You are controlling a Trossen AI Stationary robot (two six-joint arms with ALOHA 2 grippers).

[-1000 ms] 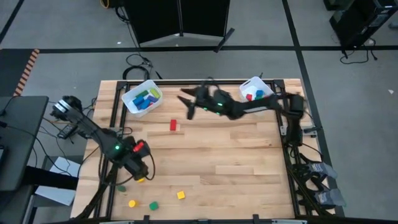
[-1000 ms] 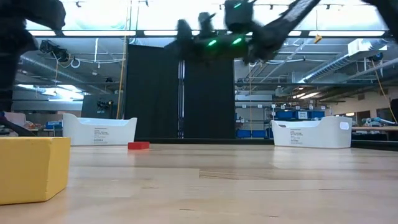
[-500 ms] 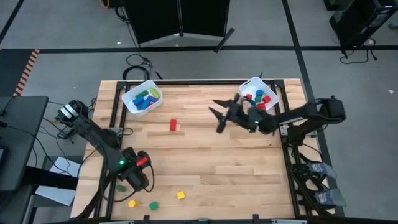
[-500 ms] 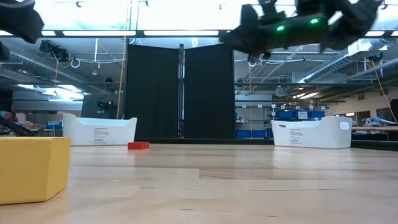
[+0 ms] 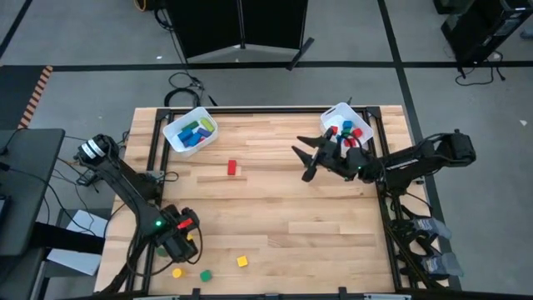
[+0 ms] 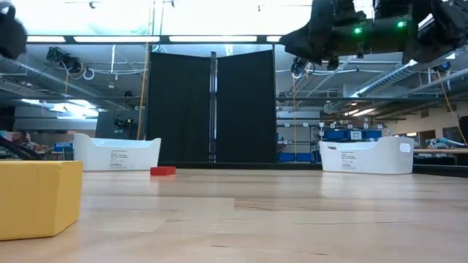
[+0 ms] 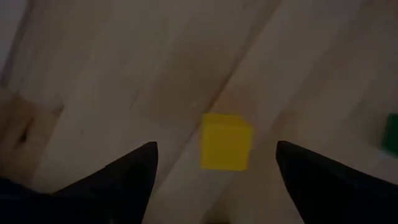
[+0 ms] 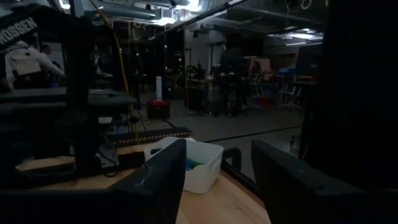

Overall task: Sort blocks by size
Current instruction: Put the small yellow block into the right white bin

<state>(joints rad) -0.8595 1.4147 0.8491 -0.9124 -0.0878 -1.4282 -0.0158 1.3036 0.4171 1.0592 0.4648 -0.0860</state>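
Observation:
In the left wrist view a yellow cube (image 7: pixel 226 141) lies flat on the wood, below the gap of my left gripper (image 7: pixel 214 168), which is open, points down and touches nothing. That gripper (image 5: pixel 181 242) hangs over the table's near left corner. Near it lie a yellow cube (image 5: pixel 176 272), a green cube (image 5: pixel 205 274) and another yellow cube (image 5: pixel 241 261). A red block (image 5: pixel 232 167) lies left of centre. My right gripper (image 5: pixel 305 162) is held level above the table, beside the right bin, open with nothing in it.
The left white bin (image 5: pixel 190 132) holds blue and green bars. The right white bin (image 5: pixel 346 127) holds red and blue cubes. In the low view a yellow block (image 6: pixel 36 199) stands close at the left. Bare wood lies across the table's middle.
My right gripper has drawn back from the table's far middle toward the right edge, stopping beside the right bin. My left gripper has gone toward the near edge and come lower. No block has moved.

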